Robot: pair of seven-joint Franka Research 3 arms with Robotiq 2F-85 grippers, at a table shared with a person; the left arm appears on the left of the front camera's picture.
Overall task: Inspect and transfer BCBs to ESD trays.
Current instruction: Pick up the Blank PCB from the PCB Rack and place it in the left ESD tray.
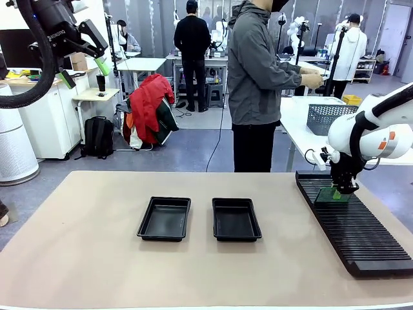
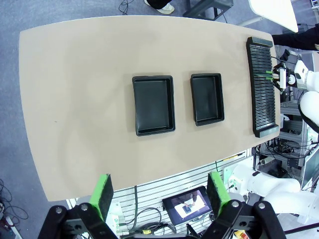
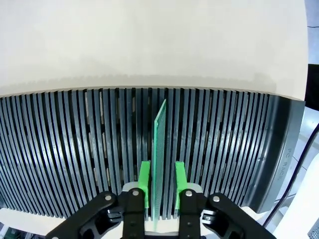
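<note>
One green BCB (image 3: 159,144) stands on edge in a slot of the black ribbed rack (image 3: 75,149). My right gripper (image 3: 160,186) straddles its near end, green pads (image 3: 144,181) close on both sides with thin gaps showing. From the front, that gripper (image 1: 337,192) is down at the rack's far end over the BCB (image 1: 330,196). Two black ESD trays (image 1: 143,227) (image 1: 257,231) lie side by side mid-table with bare floors. My left gripper (image 1: 84,70) hangs open high at the upper left. From there it (image 2: 160,185) looks down on the trays (image 2: 137,107) (image 2: 221,97).
The long rack (image 1: 361,239) runs along the table's right side. A person (image 1: 258,77) in a grey jacket stands beyond the far edge, turned toward a white side table holding a mesh basket (image 1: 329,117). Bare tan tabletop (image 1: 77,245) surrounds the trays.
</note>
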